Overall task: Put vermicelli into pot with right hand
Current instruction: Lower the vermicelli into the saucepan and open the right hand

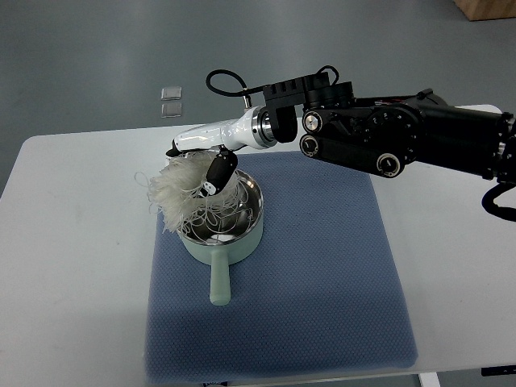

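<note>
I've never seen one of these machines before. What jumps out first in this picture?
A big black robot arm reaches in from the right, ending in a white right hand that grips a fluffy bundle of white vermicelli. The noodles hang over the left rim of a pale green pot, some strands already inside. The pot sits on a blue cloth mat on a white table.

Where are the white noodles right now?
The white vermicelli bundle hangs over the left rim of the mint-green pot, gripped by the right hand, left of centre.
</note>
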Motion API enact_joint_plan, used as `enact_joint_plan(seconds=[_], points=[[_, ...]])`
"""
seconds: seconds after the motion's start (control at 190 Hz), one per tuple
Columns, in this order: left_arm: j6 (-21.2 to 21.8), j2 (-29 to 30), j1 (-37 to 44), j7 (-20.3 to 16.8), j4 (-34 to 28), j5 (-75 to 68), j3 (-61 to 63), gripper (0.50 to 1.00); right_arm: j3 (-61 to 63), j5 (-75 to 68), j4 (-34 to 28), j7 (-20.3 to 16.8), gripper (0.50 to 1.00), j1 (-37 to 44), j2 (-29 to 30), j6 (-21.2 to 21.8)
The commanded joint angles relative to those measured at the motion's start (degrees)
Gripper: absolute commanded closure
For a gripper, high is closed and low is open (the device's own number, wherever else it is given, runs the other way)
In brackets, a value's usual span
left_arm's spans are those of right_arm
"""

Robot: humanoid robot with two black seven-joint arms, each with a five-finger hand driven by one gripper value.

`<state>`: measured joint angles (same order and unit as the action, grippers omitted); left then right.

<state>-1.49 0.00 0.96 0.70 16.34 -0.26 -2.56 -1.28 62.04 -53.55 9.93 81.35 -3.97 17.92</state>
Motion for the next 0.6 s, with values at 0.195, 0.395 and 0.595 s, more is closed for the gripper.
enact_joint_plan(seconds=[0.195,0.395,0.595], points=[[0.0,0.0,0.0,0.0,0.0,0.0,0.0,0.5,-0.4,0.3,1.4,0.1,0.656,-2.3,-0.1,-0.6],[0.0,0.0,0.0,0.0,0.0,0.0,0.0,0.5,-0.3,0.2,1.5,0.1,0.57,-2.9,-1.0,-0.5],[0.1,0.0,0.0,0.0,0.0,0.0,0.0,0.5,2.6,-0.7,1.4,0.3,0.57,-1.2,-5.9,-0.2]])
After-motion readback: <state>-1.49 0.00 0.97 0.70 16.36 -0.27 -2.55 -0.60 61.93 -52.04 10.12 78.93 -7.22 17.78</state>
